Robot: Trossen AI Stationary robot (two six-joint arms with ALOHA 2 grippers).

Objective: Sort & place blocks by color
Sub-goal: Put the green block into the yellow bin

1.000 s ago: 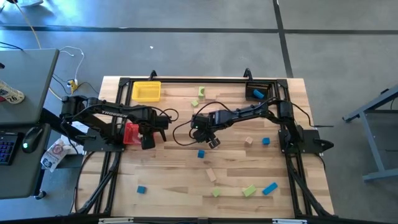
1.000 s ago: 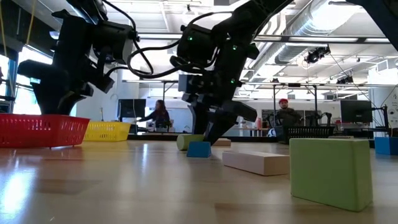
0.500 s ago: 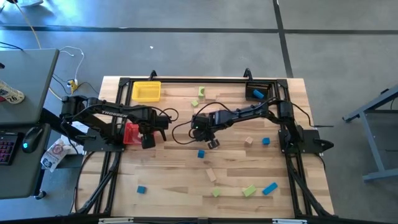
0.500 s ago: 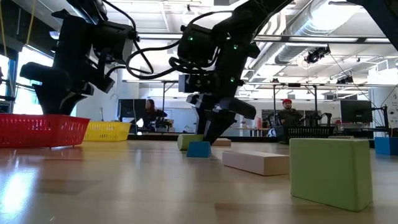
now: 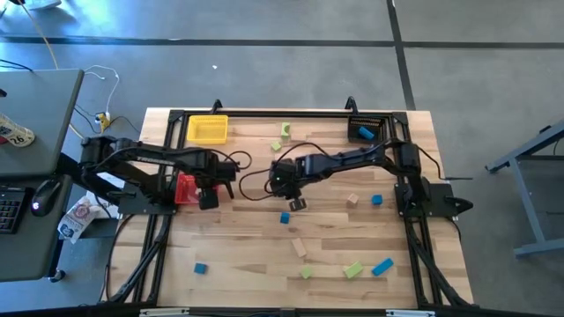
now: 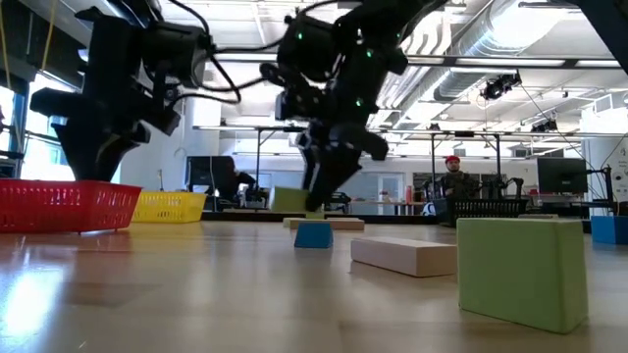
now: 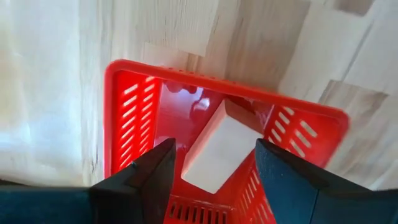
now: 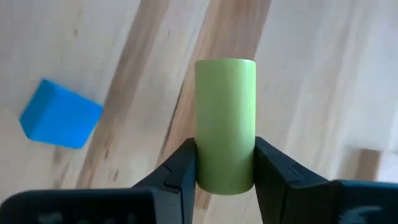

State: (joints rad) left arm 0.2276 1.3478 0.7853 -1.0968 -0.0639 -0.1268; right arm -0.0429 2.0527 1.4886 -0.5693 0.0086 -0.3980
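1. The right gripper (image 8: 225, 180) has its fingers clamped on a green cylinder (image 8: 225, 124), lifted clear of the counter (image 5: 247, 255) near its middle. Only the cylinder's lower end sits between the fingers, so the round sides could roll or slip out during a fast swing.
2. A blue cube (image 6: 313, 234) lies on the counter just below and beside the held cylinder. A low carry could clip it and knock it aside.
3. The left gripper (image 7: 211, 168) hangs over the red bin (image 5: 186, 188) with fingers wide and holding nothing; a tan block (image 7: 221, 149) lies in the bin beneath them. If both arms move toward the same side, they could collide near that bin.
4. Which bin takes green is not clear. The yellow bin (image 5: 207, 129) sits at the far edge, and the black bin (image 5: 367, 130) holds a blue piece. A wrong choice would mix colours.
5. Other blocks, green, blue and tan, lie scattered across the near half of the counter, well apart from any bin.
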